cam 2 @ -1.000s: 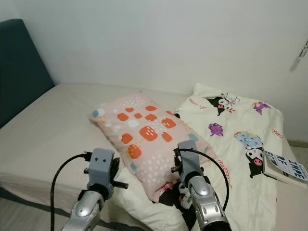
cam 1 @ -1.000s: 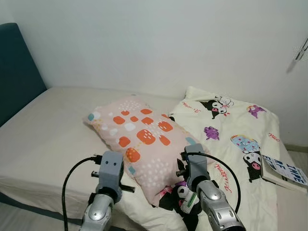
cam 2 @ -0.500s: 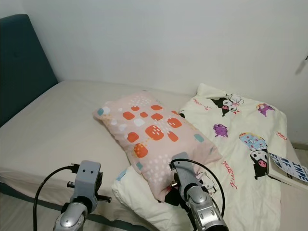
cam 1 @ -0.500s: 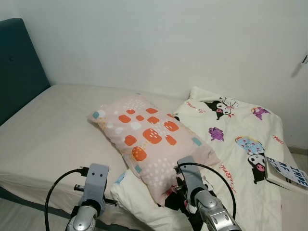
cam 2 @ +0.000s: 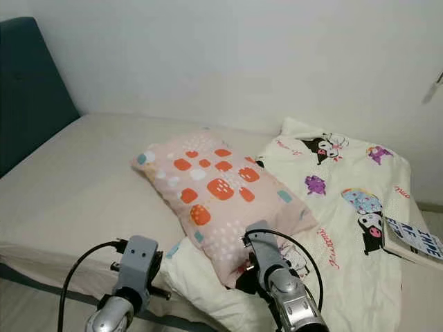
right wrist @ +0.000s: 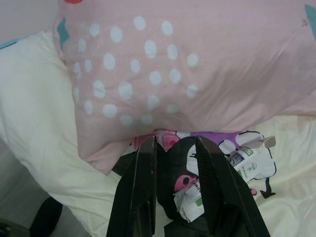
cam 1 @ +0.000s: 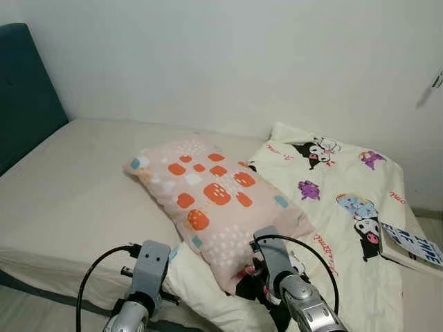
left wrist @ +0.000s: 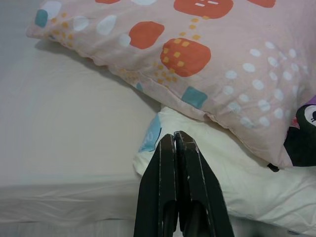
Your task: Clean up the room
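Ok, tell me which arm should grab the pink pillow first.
Probably the right. The right gripper is open just below the pink pillow edge, while the left gripper is shut, over the quilt.

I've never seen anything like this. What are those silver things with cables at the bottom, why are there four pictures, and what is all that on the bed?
The silver things are the two arms of a walking household robot. Each ends in a grasping tool of two long black fingers. The two wide pictures come from a pair of cameras on its head, looking down at the bed. The other two come from cameras on its wrists, looking along the fingers.

On the bed lies a pink pillow with orange patches, partly resting on a cream quilt printed with cartoon figures. A book sits at the quilt's far right edge.

The left tool has its fingers pressed together, near the quilt's edge. The right tool has its fingers apart, just below the pillow's near corner. Neither holds anything.
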Available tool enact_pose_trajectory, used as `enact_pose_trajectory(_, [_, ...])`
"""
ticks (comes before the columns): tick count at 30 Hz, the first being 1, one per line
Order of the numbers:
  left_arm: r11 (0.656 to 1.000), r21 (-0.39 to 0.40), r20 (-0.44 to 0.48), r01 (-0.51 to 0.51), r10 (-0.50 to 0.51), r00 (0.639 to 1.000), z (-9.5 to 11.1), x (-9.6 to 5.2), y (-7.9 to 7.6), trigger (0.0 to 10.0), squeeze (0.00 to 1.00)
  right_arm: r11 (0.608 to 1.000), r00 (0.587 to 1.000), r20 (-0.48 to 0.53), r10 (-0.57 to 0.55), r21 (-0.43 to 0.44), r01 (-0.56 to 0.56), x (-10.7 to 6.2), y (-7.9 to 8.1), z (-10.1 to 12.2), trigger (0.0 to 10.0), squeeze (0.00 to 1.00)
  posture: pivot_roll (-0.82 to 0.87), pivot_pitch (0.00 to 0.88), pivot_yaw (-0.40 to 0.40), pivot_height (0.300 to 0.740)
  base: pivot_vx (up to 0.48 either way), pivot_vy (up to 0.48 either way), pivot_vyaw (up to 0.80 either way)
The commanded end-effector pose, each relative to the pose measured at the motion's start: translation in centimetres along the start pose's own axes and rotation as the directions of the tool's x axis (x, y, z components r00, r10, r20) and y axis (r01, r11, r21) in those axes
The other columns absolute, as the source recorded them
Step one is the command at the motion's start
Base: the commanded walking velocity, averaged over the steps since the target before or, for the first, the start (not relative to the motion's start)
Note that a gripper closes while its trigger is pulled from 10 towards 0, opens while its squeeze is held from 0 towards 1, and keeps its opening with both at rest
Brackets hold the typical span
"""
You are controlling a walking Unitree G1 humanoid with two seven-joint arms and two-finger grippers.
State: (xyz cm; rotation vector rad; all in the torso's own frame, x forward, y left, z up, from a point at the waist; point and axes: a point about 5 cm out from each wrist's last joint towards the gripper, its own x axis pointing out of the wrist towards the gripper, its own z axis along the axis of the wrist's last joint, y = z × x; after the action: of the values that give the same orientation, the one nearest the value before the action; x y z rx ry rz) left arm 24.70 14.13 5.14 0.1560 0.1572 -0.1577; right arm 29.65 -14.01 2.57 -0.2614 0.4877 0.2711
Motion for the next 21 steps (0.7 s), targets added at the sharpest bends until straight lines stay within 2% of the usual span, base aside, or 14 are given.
enact_pose_trajectory(1, [1.0, 0.015, 0.024, 0.02, -0.021, 1.0, 0.29, -0.11, -0.17, 10.0, 0.0, 1.0, 1.0, -0.013, 0.018, 0.011, -0.018, -0.11, 0.38, -0.4, 10.0, 0.0, -0.06, 0.127, -0.028, 0.665, 0.0, 0.0, 0.0])
enact_pose_trajectory(5, [1.0, 0.016, 0.025, 0.019, -0.02, 0.999, 0.31, -0.09, -0.18, 10.0, 0.0, 1.0, 1.0, -0.001, 0.026, 0.013, -0.026, -0.07, 0.55, -0.2, 10.0, 0.0, -0.06, 0.125, -0.025, 0.65, 0.0, 0.0, 0.0])
enact_pose_trajectory(21, [1.0, -0.008, 0.045, 0.024, -0.023, 0.999, 0.96, 0.33, -0.37, 10.0, 0.0, 0.999, 0.999, 0.029, -0.015, 0.033, 0.014, -0.05, 0.0, 0.55, 10.0, 0.0, -0.06, 0.125, -0.02, 0.65, 0.0, 0.0, 0.0])
